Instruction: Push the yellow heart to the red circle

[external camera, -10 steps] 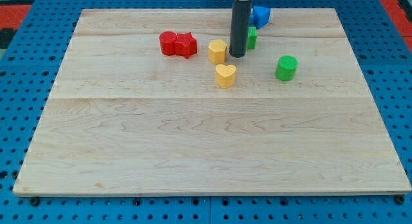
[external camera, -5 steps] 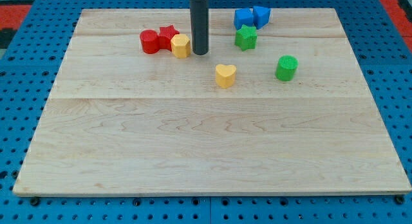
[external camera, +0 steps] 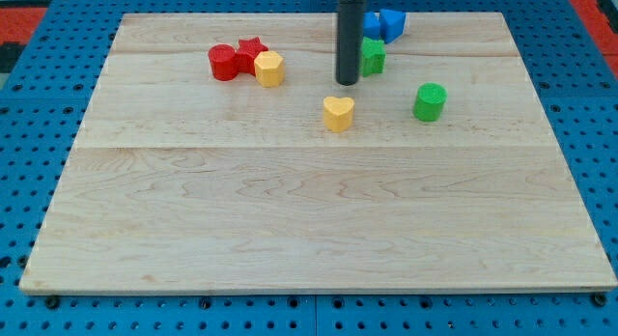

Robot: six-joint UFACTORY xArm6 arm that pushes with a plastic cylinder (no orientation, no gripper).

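The yellow heart lies on the wooden board, a little above the board's middle. The red circle stands at the upper left, touching a red star, which touches a yellow hexagon on its right. My tip rests on the board just above the heart and slightly to its right, with a small gap between them. The rod rises out of the view's top.
A green star sits right of the rod, partly hidden by it. Two blue blocks lie at the upper edge. A green cylinder stands right of the heart. The board lies on a blue pegboard.
My tip pushed the yellow hexagon and the red blocks to the left, then came back right to a spot above the heart. The heart has not moved.
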